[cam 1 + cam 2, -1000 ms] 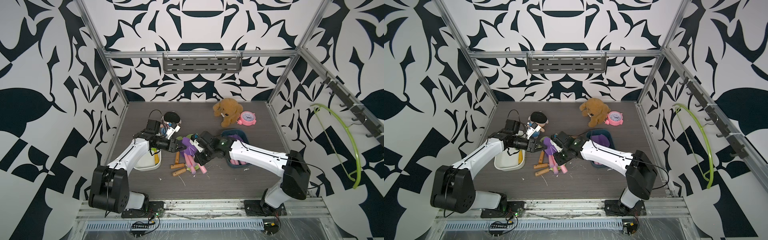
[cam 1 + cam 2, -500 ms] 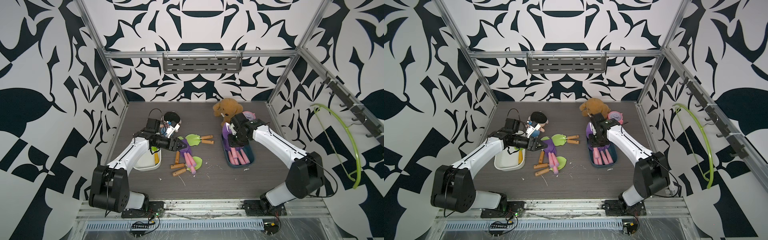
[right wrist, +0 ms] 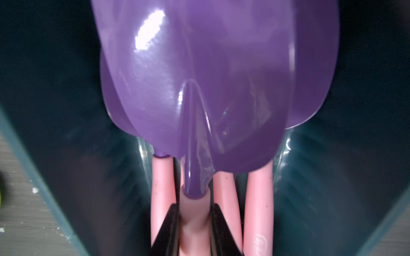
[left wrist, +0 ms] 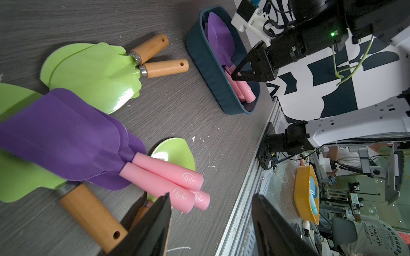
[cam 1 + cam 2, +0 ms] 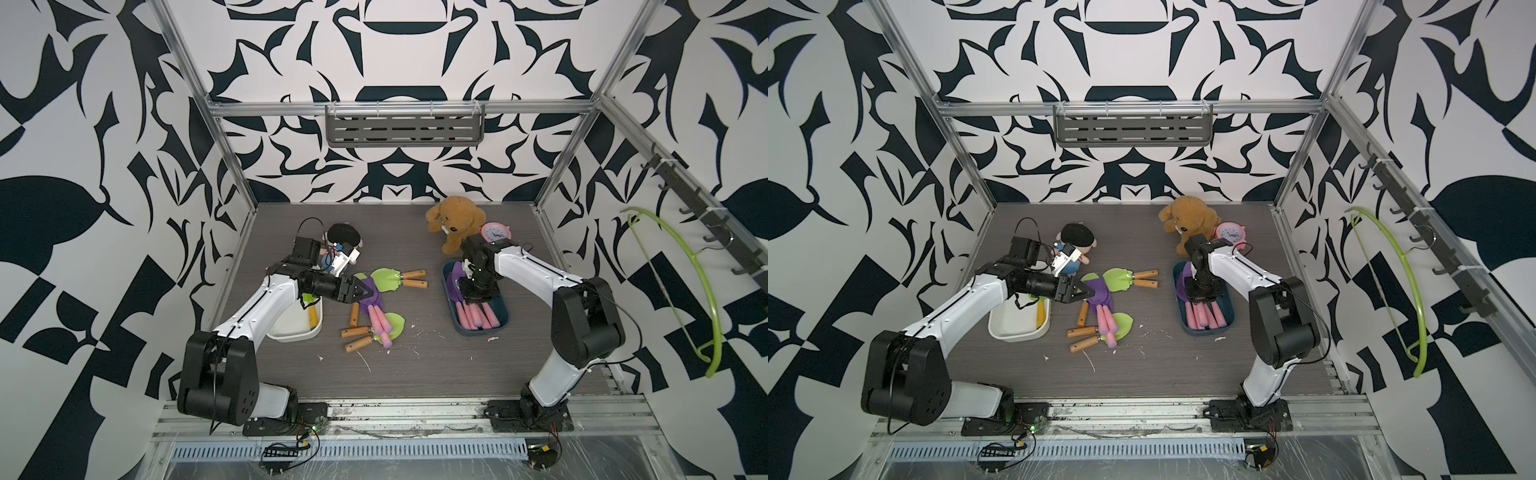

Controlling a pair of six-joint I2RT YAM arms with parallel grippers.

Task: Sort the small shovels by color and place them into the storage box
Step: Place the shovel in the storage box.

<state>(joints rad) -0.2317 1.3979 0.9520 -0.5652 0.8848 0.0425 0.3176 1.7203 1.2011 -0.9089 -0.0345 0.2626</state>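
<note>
Purple shovel point(image 3: 199, 88) gripped by its pink handle point(image 3: 195, 212) in the right gripper point(image 3: 194, 218), inside the dark blue storage box point(image 4: 210, 73); left gripper point(image 4: 210, 199) held wide, empty, over mixed shovels point(image 5: 376, 316) on the tabletop point(image 5: 415, 374).

Both top views: high at the front, looking down and back over the whole worktop point(image 5: 415, 374), near-identical coverage. Left wrist view: low, looking past the left claw point(image 4: 210, 196) across to the dark blue box point(image 4: 206, 66). Right wrist view: inside that box, very close on a purple shovel point(image 3: 210, 77).
</note>
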